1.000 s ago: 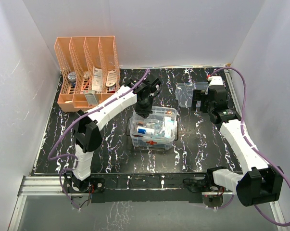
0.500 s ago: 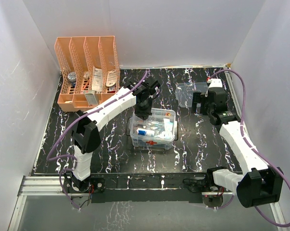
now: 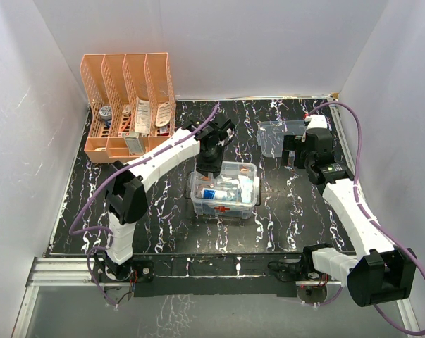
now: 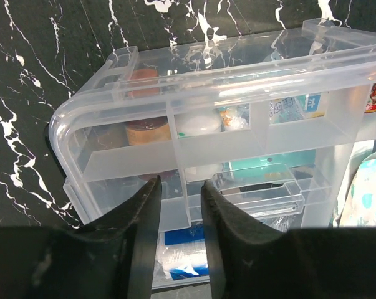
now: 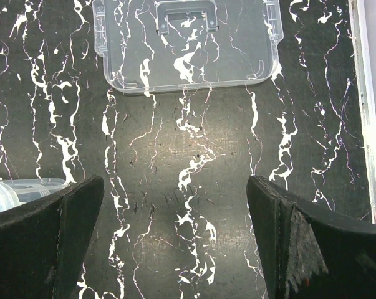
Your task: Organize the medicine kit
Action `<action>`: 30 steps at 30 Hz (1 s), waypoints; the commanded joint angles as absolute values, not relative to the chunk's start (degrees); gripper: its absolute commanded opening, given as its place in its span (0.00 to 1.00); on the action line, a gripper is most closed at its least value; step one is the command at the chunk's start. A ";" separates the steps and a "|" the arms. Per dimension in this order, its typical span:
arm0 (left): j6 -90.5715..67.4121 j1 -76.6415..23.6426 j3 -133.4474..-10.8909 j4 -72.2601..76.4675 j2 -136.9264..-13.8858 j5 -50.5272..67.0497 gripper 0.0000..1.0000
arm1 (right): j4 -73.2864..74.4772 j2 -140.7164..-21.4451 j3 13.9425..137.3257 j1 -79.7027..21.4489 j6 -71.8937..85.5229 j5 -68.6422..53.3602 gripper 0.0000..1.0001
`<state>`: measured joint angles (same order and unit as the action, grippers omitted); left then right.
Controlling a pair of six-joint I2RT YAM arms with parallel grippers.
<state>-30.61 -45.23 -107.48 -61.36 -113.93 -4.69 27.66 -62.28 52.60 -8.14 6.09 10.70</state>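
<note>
Your left claw [image 4: 180, 183] stands slightly parted over the medicine kit [image 3: 223, 191], which sits mid-table [image 3: 82, 190]. Its fingers straddle a thin wall of the divided tray [image 4: 237, 124] resting in the kit's top, and no grip shows. Your right claw [image 5: 175, 180] is spread wide and empty above bare tabletop, between the kit and its clear lid [image 5: 186, 62], which lies flat toward the far right.

The black tabletop [image 3: 163, 225], veined in white like marble, carries three things. An orange slotted file rack [image 3: 127, 105] stands at its far left corner. The clear medicine kit [image 3: 225, 189] sits near the middle. Its clear lid [image 5: 186, 43] lies flat toward the far right, well apart from the box.
</note>
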 commanded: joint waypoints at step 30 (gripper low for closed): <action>-18.85 -38.12 -110.30 -52.04 -98.45 -4.40 0.52 | 35.82 -105.17 91.94 -9.73 11.29 4.80 0.53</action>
